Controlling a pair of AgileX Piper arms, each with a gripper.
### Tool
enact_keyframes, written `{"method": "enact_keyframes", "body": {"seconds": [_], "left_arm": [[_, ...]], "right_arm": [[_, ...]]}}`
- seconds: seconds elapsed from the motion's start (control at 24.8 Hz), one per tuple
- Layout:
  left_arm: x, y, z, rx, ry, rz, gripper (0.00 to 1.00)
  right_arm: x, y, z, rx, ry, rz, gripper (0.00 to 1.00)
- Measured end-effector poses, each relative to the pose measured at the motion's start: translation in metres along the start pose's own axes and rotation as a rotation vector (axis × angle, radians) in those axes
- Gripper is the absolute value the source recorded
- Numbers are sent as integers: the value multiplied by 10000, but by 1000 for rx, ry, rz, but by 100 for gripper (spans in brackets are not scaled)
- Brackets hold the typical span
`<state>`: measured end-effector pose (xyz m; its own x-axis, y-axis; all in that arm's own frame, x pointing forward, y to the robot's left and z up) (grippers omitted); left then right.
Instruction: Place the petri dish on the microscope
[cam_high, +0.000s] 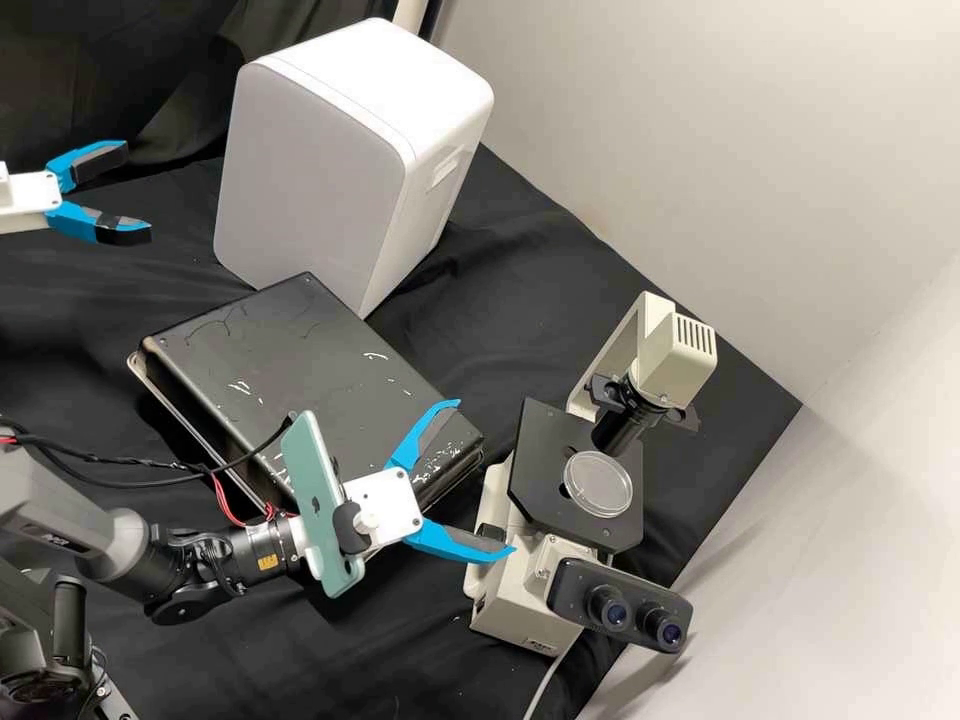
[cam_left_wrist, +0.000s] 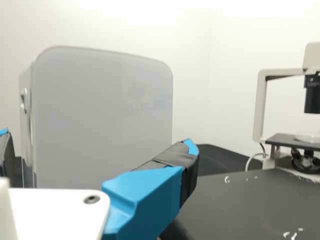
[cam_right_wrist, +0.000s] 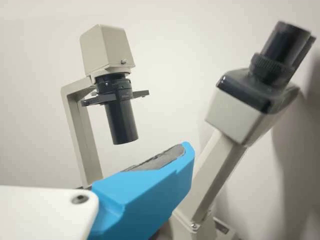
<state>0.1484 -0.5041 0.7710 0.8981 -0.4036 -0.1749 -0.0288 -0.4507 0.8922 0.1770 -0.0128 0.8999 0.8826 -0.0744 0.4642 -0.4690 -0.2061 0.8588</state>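
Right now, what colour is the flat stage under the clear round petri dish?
The stage is black, clearest in the high view.

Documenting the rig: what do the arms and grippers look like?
The right gripper and left gripper each have a white body and curved bright blue jaws with black pads. The right arm is dark grey, carrying black and red cables and a pale green phone-like plate at its wrist.

I'm working in a laboratory: a beige microscope with black binocular eyepieces (cam_high: 515, 585) stands on the bench draped in black cloth (cam_high: 520, 290), beside a flat black metal-edged slab (cam_high: 300, 370) and a white rounded plastic cabinet (cam_high: 350, 150), plain white walls (cam_high: 750, 150) behind.
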Motion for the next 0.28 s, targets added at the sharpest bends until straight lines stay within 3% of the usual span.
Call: {"method": "enact_keyframes", "body": {"seconds": [0.12,0.28], "left_arm": [[-4,11,3,-1,-2,6,100],[-4,11,3,-1,-2,6,100]], "right_arm": [[-4,-5,-23,33,10,-3,100],[-14,2,-63,41,28,-1,100]]}}
